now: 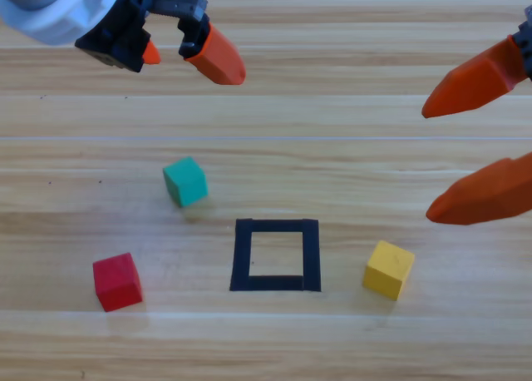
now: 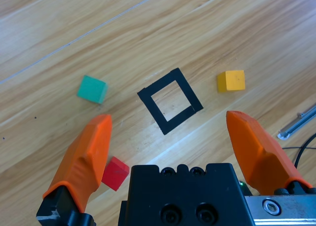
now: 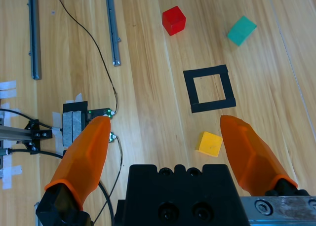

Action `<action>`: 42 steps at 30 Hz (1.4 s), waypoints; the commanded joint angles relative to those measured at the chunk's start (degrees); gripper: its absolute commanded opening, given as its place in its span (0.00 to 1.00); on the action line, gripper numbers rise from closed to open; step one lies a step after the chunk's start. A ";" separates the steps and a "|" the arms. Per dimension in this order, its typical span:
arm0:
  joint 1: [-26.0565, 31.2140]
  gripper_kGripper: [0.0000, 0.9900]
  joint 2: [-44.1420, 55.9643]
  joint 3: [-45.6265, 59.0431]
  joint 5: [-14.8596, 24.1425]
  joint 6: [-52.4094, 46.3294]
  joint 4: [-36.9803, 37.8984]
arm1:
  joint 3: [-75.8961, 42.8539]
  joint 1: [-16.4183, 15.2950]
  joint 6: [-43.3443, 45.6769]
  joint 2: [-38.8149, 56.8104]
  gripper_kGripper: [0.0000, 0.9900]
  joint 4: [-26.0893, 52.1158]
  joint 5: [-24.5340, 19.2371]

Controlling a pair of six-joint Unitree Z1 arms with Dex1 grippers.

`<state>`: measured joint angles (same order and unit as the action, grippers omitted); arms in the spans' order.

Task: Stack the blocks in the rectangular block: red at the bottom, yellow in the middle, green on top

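High view: left gripper (image 1: 184, 55) at top left, jaws spread wide, holding nothing; right gripper (image 1: 474, 152) at right edge, jaws spread wide, empty. On the wooden desk (image 1: 332, 115), black tape outline (image 1: 275, 254) near the middle, bare wood inside. Green cube (image 1: 184, 181) up and left of the outline, red cube (image 1: 116, 282) far left at the near edge, yellow cube (image 1: 388, 269) just right of the outline. All three apart, none stacked.

Left wrist view: same three cubes and outline between wide-set jaws; red cube partly hidden behind one jaw. A metal rail (image 2: 297, 122) at the right edge, missing from the high view.

Right wrist view: metal rails (image 3: 112, 26), black cables (image 3: 98, 53) and a small mounted unit (image 3: 74, 121) left of the outline, not seen in the high view. No readable writing anywhere.
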<state>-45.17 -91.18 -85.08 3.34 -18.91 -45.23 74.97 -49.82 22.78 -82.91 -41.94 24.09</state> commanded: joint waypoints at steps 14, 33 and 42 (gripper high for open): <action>-1.41 1.00 0.48 1.50 0.53 0.63 -0.39 | 1.93 -2.47 -6.09 -0.85 0.99 -3.41 -23.30; -1.32 1.00 -7.35 0.45 3.87 2.74 -9.79 | 10.28 -2.47 -3.71 -32.14 0.99 -14.13 -24.00; -1.15 1.00 -10.25 5.81 7.38 -10.27 -10.14 | 10.90 -2.47 -3.01 -36.97 0.98 -12.20 -23.91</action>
<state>-45.37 -99.01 -80.77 9.61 -24.87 -55.13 86.24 -51.34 19.11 -115.64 -55.60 1.10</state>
